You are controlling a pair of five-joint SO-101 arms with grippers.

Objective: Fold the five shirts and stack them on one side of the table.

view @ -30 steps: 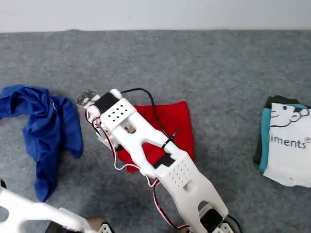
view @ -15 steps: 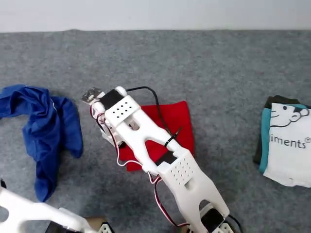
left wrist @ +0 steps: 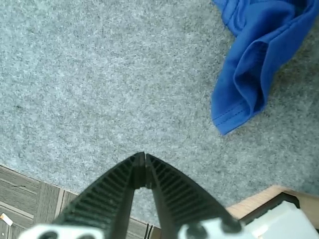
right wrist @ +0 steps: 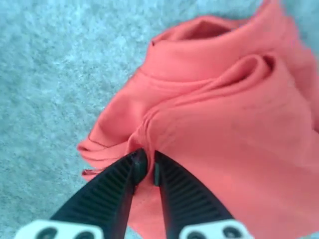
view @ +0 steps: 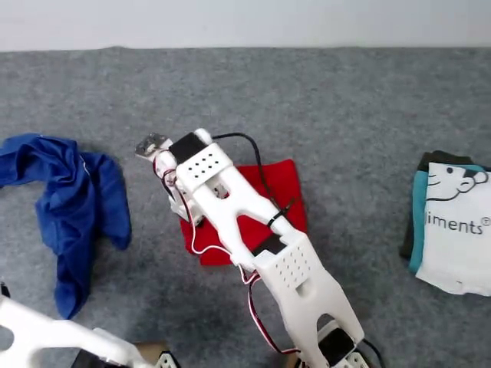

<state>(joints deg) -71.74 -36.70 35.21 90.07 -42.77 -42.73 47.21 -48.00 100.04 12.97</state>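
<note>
My right pincer [right wrist: 145, 167] is clamped on a fold at the edge of the red shirt [right wrist: 224, 124], which lies mid-worktop [view: 345, 115]. My left pincer [left wrist: 144, 164] hangs closed on nothing, just beside the crumpled blue shirt [left wrist: 254, 64]. At the right edge, a folded stack [view: 418, 222] is topped by a white shirt [view: 460, 230] bearing a cartoon face and dark lettering.

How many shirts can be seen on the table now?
5. A crumpled blue shirt lies at the left, a red shirt in the middle; at the right, a white shirt tops a teal shirt and a dark shirt, both mostly hidden. Others may lie beneath.
</note>
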